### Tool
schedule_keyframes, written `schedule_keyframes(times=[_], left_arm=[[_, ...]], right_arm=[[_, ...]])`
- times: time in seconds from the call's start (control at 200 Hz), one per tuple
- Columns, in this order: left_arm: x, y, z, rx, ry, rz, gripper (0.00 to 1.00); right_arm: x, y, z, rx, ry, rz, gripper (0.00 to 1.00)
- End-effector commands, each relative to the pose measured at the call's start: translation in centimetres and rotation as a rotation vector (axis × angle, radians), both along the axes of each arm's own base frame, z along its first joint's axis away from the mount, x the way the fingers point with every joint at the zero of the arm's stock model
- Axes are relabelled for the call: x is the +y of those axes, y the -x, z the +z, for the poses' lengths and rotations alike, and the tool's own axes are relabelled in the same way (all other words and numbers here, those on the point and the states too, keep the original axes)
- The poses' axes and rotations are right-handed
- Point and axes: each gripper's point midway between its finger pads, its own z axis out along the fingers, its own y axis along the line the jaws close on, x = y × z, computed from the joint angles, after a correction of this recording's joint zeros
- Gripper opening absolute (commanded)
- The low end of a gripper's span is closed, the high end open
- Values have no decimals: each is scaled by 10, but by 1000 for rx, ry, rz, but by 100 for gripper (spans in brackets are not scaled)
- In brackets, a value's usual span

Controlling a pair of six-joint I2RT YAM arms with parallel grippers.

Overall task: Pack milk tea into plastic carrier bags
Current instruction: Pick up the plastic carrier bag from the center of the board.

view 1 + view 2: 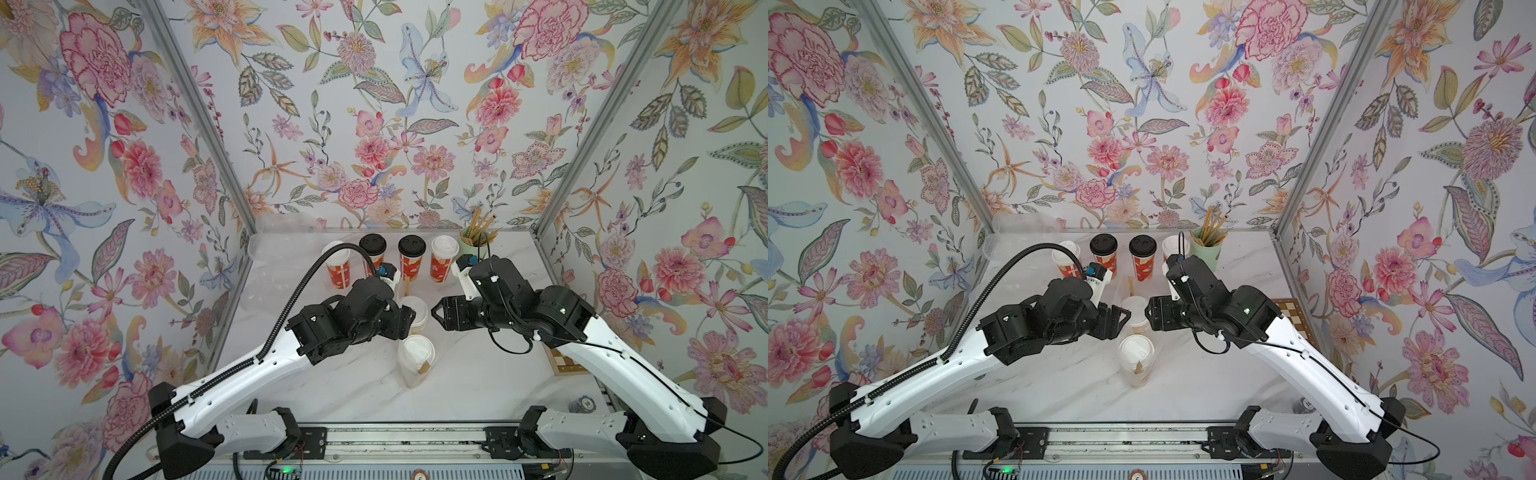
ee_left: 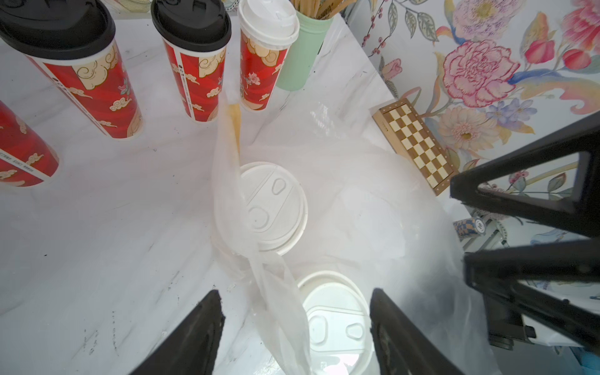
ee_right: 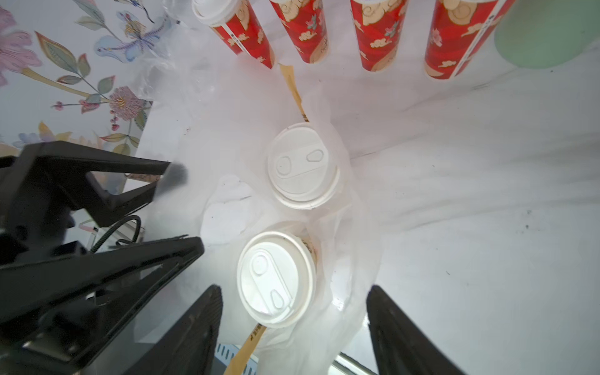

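Two clear milk tea cups with white lids, a nearer one [image 1: 417, 353] and a farther one [image 1: 415, 309], stand mid-table inside a transparent carrier bag [image 3: 354, 227], each beside a paper-wrapped straw [image 3: 293, 91]. Four red printed cups [image 1: 411, 257] line the back. My left gripper [image 2: 295, 292] hovers open above the cups. A loose bag handle [image 2: 276, 292] hangs between its fingers, untouched. My right gripper [image 3: 293, 287] faces it, open over the nearer lid [image 3: 276, 279], with slack bag film between its fingers. In both top views the fingertips nearly meet over the bag.
A mint-green cup of brown straws [image 1: 473, 245] stands at the back right. More clear bags [image 1: 286, 224] lie crumpled at the back left. A folded chessboard [image 1: 565, 363] and a stack of chips [image 1: 584, 403] sit by the right edge.
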Motion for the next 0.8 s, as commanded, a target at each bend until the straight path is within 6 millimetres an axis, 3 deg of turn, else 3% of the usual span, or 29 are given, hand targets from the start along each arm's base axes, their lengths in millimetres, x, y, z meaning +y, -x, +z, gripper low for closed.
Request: schedule_keyframes(times=[0.0,0.105,0.255,0.646,0.796], left_arm=[[1,-3,-8,12,-48,-24,71],[-3,-4,-12,21,-45,-39,64],[-9,-5,-15,33,-25,-57,46],[-12,-9,-13,34,5,-69,18],[-15,-11,-3,18,40,-75,6]], right_arm=[[-6,2,-24,78,74,28,71],[-5,-3,-39,116,102,29,66],[-2,-6,-50,146,118,33,48],[-2,-8,-49,156,95,20,2],[-2,-11,-40,125,77,13,0]])
